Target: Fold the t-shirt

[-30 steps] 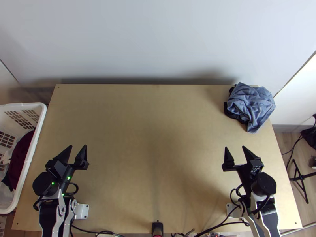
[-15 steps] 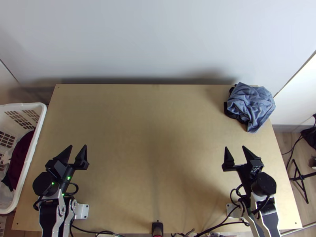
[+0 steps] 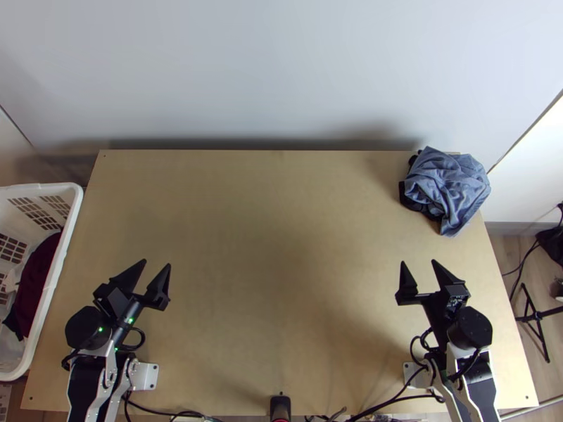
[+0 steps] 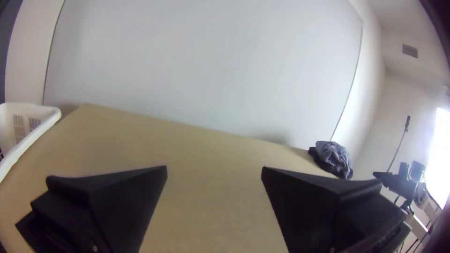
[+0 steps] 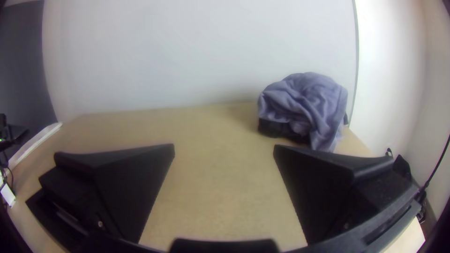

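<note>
Both the left hand (image 3: 157, 263) and the right hand (image 3: 419, 262) are released, their fingers spread well apart with nothing between them. They point toward the far side from above the near part of the pale worktop (image 3: 274, 225), one at each side. Farther out, at the far right corner, a blue-grey cloth (image 3: 450, 183) lies bunched in a heap, partly on top of a black cloth (image 3: 415, 202); bundled up like that, it can't be made out as a t-shirt for certain. It sits well apart from either hand. Beyond the left edge is a white basket (image 3: 65, 243) with a dark red cloth (image 3: 42, 271) inside. Behind the far edge rises a plain white panel (image 3: 281, 70).
</note>
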Controlling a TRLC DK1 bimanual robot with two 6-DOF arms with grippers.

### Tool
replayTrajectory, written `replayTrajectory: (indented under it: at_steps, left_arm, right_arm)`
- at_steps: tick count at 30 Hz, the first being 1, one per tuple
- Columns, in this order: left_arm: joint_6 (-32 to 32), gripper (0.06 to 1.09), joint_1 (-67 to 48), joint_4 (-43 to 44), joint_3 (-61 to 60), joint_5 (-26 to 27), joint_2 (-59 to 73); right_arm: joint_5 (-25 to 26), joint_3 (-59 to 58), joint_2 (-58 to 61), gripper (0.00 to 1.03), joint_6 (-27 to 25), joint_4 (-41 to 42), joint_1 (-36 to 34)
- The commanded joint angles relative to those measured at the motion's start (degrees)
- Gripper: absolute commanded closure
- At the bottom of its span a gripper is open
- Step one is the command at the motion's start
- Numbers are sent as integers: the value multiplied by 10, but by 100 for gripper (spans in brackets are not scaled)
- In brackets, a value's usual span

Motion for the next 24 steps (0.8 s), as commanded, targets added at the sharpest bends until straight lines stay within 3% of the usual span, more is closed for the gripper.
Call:
replayTrajectory:
  at_steps: [1, 12, 13, 16, 24]
  left_arm:
    - [0, 11, -24, 2, 1, 1, 0]
    - [44, 11, -81, -2, 1, -15, 1]
    - [44, 11, -90, -2, 1, -23, 1]
    - [47, 11, -121, -18, 1, -134, 0]
    - [80, 11, -114, -25, 1, -142, 1]
  right_arm:
    - [0, 0, 0, 5, 0, 0, 0]
    - [0, 0, 0, 5, 0, 0, 1]
    - [0, 0, -1, 5, 5, 3, 3]
    - [-1, 1, -1, 5, 48, 6, 15]
    - [0, 1, -1, 5, 49, 2, 52]
